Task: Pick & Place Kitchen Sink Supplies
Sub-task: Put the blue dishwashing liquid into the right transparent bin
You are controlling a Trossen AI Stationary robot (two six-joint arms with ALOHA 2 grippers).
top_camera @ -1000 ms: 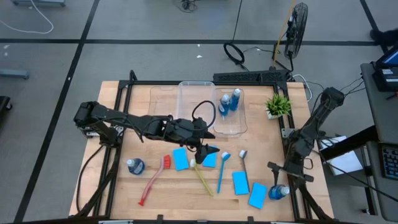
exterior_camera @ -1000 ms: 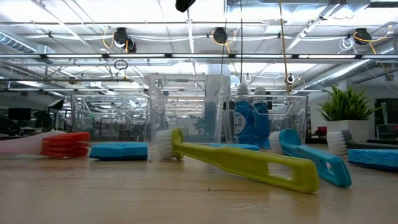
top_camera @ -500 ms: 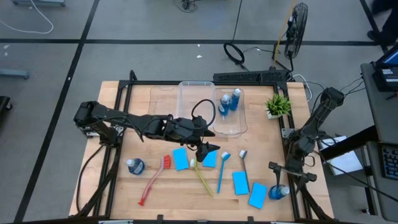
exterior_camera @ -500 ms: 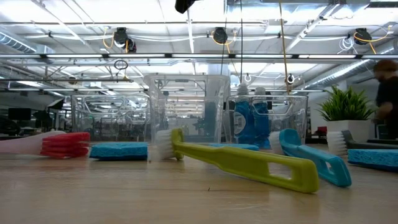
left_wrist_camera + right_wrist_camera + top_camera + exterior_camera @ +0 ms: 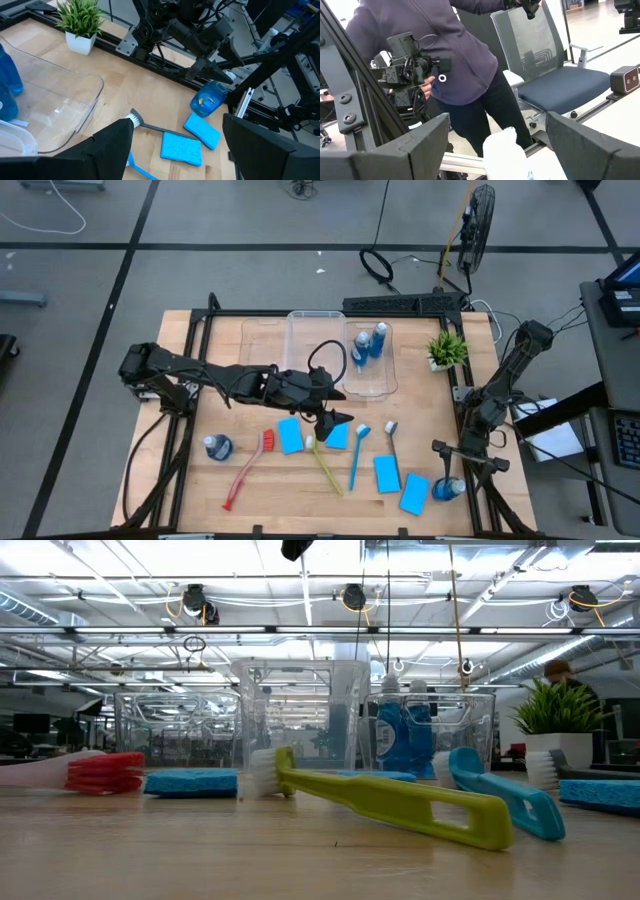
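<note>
In the high view my left gripper (image 5: pixel 335 420) is open and hovers over a light-blue sponge (image 5: pixel 338 437) at mid-table, touching nothing. A second sponge (image 5: pixel 291 435) lies beside it, and two others (image 5: pixel 387 473) (image 5: pixel 413 493) lie flat toward the near right. Red (image 5: pixel 245 468), yellow-green (image 5: pixel 325 463), blue (image 5: pixel 357 455) and grey (image 5: pixel 392 438) brushes lie flat on the table. One blue bottle (image 5: pixel 217 447) stands near left. My right gripper (image 5: pixel 452 470) is open at the near right corner, its fingers on either side of another bottle's white cap (image 5: pixel 502 145).
Two blue bottles (image 5: pixel 370 342) stand in a clear bin (image 5: pixel 385 385) at the far side, next to a second clear bin (image 5: pixel 315 330). A potted plant (image 5: pixel 447 348) stands far right. A person (image 5: pixel 455 45) stands just past the table's near edge.
Neither arm nor any supply has moved. In the low view a person in the room behind has walked from the picture's right edge to behind the plant.
</note>
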